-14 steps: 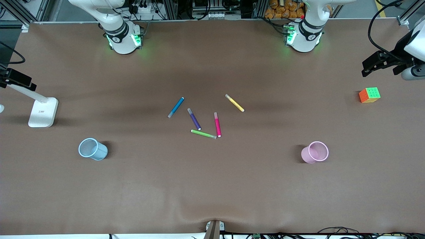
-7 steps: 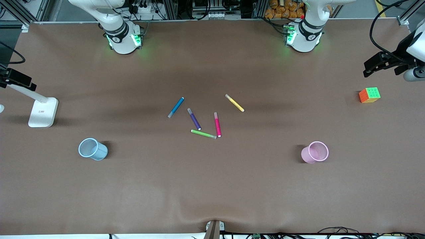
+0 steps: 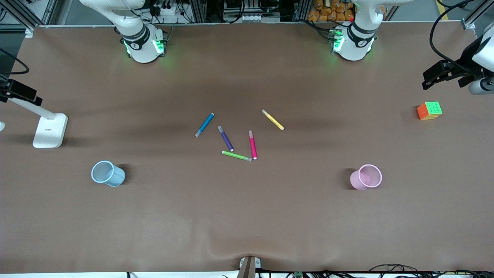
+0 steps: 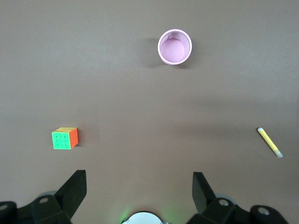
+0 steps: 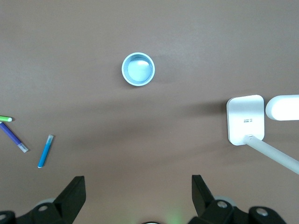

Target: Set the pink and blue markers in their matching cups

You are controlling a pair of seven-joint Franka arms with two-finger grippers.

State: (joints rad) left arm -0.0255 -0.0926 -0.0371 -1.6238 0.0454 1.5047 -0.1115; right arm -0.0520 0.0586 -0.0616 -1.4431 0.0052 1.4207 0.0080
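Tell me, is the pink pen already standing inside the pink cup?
No, the pink marker lies flat on the table among the other pens, well apart from the pink cup, which looks empty from above.

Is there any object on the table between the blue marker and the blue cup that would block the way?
Nothing visible does. The blue marker lies flat among the pens in the middle, and the blue cup stands upright toward the right arm's end, nearer the front camera. Only bare table lies between them.
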